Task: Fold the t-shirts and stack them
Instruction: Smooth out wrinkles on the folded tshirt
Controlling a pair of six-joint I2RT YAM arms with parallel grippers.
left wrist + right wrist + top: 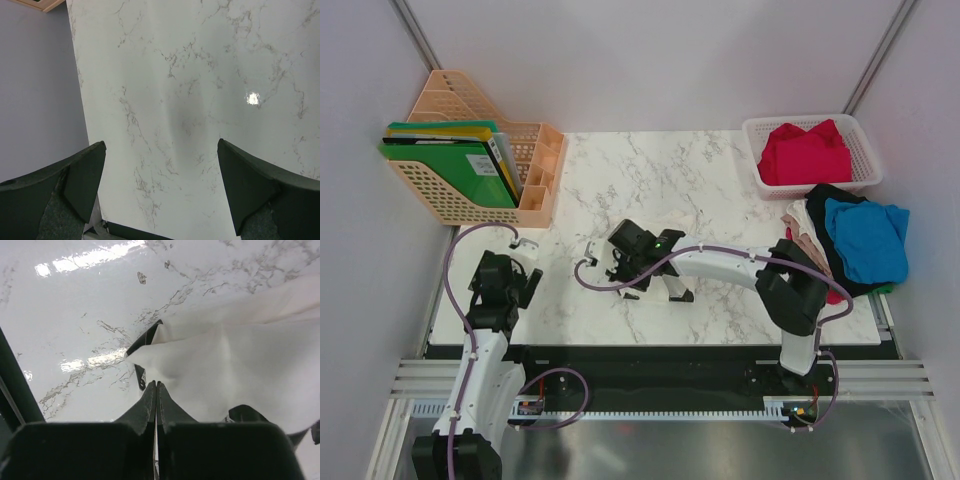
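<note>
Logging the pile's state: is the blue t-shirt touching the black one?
Touching. The top external view shows the blue t-shirt lying directly on the black t-shirt, covering most of it.

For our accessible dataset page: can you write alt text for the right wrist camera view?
The right gripper, jaws shut, points at the bunched edge of a white t-shirt lying on a glossy marble table. Whether it actually pinches the cloth is unclear.

Robotics lab booth: plain partition walls (670, 60), aluminium rail (410, 378), marble-look tabletop (650, 170).
</note>
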